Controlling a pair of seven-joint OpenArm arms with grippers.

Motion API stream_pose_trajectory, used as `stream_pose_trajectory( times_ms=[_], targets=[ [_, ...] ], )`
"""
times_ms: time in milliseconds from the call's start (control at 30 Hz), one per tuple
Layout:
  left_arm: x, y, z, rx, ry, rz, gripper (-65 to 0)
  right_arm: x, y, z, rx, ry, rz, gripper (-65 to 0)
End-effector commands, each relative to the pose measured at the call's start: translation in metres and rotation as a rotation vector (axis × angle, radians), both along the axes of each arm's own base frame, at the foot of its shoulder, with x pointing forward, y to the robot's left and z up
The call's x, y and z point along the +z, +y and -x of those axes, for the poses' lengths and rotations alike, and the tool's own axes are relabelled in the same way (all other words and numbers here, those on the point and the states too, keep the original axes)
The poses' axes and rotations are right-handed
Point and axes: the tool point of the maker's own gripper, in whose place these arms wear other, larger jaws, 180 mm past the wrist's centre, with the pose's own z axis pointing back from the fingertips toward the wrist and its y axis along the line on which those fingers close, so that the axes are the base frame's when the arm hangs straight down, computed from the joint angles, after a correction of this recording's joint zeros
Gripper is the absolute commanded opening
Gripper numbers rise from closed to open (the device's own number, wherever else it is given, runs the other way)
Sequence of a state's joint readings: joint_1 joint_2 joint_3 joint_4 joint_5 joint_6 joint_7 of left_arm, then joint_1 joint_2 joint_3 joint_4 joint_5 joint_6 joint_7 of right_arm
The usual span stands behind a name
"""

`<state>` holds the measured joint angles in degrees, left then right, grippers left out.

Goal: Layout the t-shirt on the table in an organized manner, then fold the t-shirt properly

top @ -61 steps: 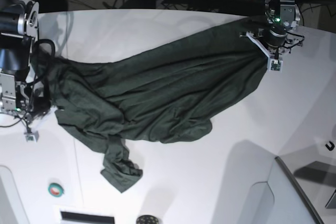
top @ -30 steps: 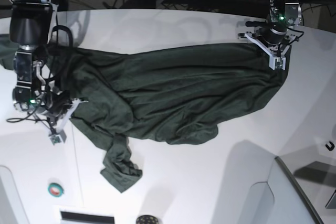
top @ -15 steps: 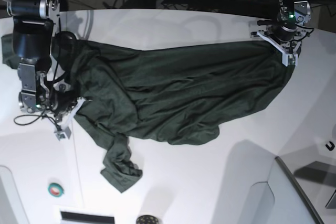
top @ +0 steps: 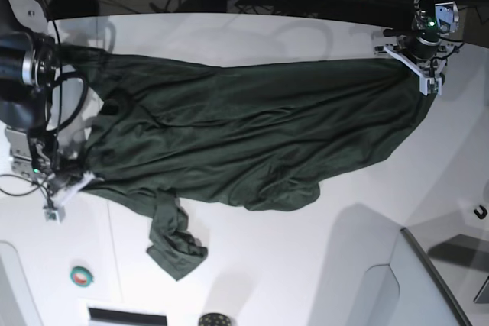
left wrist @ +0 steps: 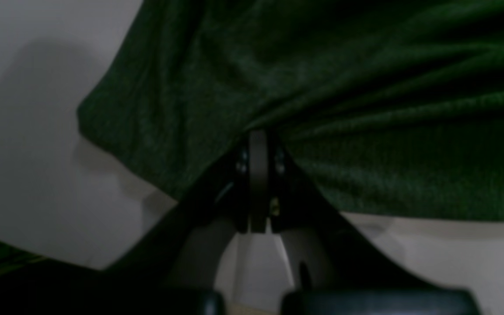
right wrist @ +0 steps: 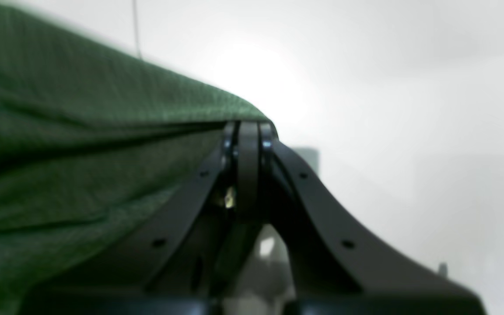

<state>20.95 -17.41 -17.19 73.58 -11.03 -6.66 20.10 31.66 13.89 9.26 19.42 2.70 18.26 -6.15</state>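
The t-shirt (top: 244,139) lies stretched in wrinkles across the middle of the table (top: 321,265), reaching from the left edge of the base view to its upper right, with one bunched sleeve trailing toward the lower left. At the upper right the left gripper (top: 425,78) is pinched tight on the shirt's edge. At the left edge the right gripper (top: 65,185) is likewise pressed together on the fabric.
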Motion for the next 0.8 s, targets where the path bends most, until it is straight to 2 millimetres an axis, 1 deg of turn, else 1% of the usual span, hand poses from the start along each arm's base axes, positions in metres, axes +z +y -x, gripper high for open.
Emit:
stream_pose_trajectory(
  times_ms=[0, 67, 167, 200, 233, 267, 300, 333, 367, 400, 467, 500, 567, 633, 667, 700, 733, 767],
  targets=[
    [-0.011, 0.002, 0.021, 0.007, 0.095, -0.002, -65.0, 0.035, -0.004, -0.036, -0.018, -0.142, -0.002, -64.2],
    [-0.011, 0.002, 0.021, 0.007, 0.095, -0.002, -65.0, 0.058, -0.003, -0.058, -0.033, -0.260, -0.011, -64.2],
    [-0.008, 0.001, 0.017, 0.002, 0.085, -0.003, -65.0, 0.090, -0.002, -0.083, -0.032, -0.348, -0.010, -64.4],
    [-0.003, -0.001, 0.012, -0.003, 0.071, -0.002, -65.0, 0.100, -0.003, -0.089, -0.027, -0.372, -0.004, -64.7],
    [0.003, -0.005, 0.005, -0.011, 0.046, 0.001, -65.0, 0.105, -0.003, -0.091, -0.015, -0.369, 0.003, -64.7],
    [0.008, -0.008, 0.004, -0.021, 0.034, 0.000, -65.0, 0.103, -0.006, -0.086, -0.001, -0.318, 0.023, -64.8],
    [0.012, -0.010, 0.006, -0.028, 0.034, -0.002, -65.0, 0.098, -0.011, -0.075, 0.012, -0.236, 0.048, -64.8],
    [0.015, -0.011, 0.004, -0.034, 0.028, -0.004, -65.0, 0.096, -0.021, -0.061, 0.022, -0.158, 0.086, -64.8],
    [0.018, -0.012, 0.002, -0.040, 0.021, -0.007, -65.0, 0.092, -0.021, -0.040, 0.058, -0.066, 0.120, -64.8],
    [0.021, -0.012, 0.000, -0.046, 0.012, -0.010, -65.0, 0.090, -0.010, -0.017, 0.111, -0.014, 0.137, -64.8],
    [0.026, -0.014, -0.004, -0.054, -0.004, -0.012, -65.0, 0.092, 0.023, 0.021, 0.208, -0.027, 0.142, -64.8],
    [0.028, -0.016, -0.006, -0.055, -0.010, -0.011, -65.0, 0.093, 0.033, 0.039, 0.231, -0.041, 0.152, -64.8],
    [0.030, -0.018, -0.010, -0.054, -0.021, -0.007, -65.0, 0.100, 0.055, 0.064, 0.262, -0.071, 0.156, -64.8],
    [0.030, -0.020, -0.011, -0.053, -0.025, -0.002, -65.0, 0.098, 0.071, 0.087, 0.274, -0.046, 0.142, -64.7],
    [0.030, -0.020, -0.011, -0.054, -0.027, -0.004, -65.0, 0.097, 0.076, 0.094, 0.270, -0.033, 0.130, -64.4],
    [0.030, -0.020, -0.011, -0.054, -0.027, -0.004, -65.0, 0.095, 0.081, 0.101, 0.267, -0.023, 0.119, -64.1],
    [0.030, -0.020, -0.011, -0.055, -0.026, -0.004, -65.0, 0.093, 0.079, 0.107, 0.254, -0.015, 0.114, -63.2],
    [0.030, -0.020, -0.011, -0.055, -0.026, -0.004, -65.0, 0.091, 0.075, 0.110, 0.228, -0.007, 0.103, -59.7]
  ],
)
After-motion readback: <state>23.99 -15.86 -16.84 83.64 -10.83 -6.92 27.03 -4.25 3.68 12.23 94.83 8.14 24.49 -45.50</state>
